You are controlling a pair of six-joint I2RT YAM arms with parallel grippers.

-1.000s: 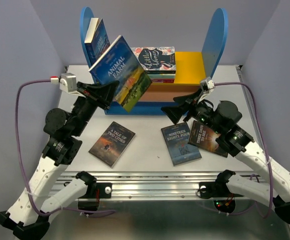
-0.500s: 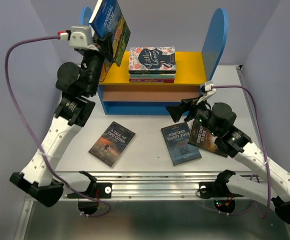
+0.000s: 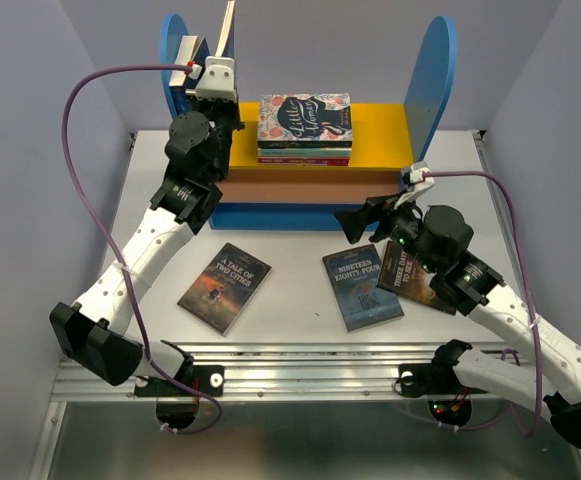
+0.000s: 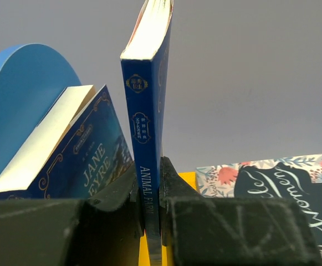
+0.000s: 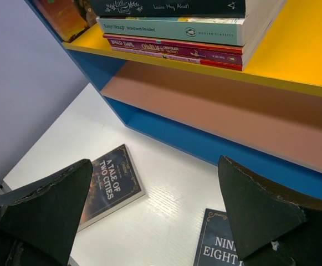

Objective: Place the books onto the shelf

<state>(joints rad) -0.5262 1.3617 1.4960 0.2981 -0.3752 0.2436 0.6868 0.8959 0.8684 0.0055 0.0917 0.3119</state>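
While our left gripper pinches Animal Farm upright over the shelf, beside leaning Jane Eyre, we fear it topples when released unsupported; our right gripper stands wide open.

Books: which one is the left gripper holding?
Animal Farm, gripped upright in the left gripper. Jane Eyre leans against the shelf; Two Cities, Nineteen Eighty-Four, Three Days lie flat.
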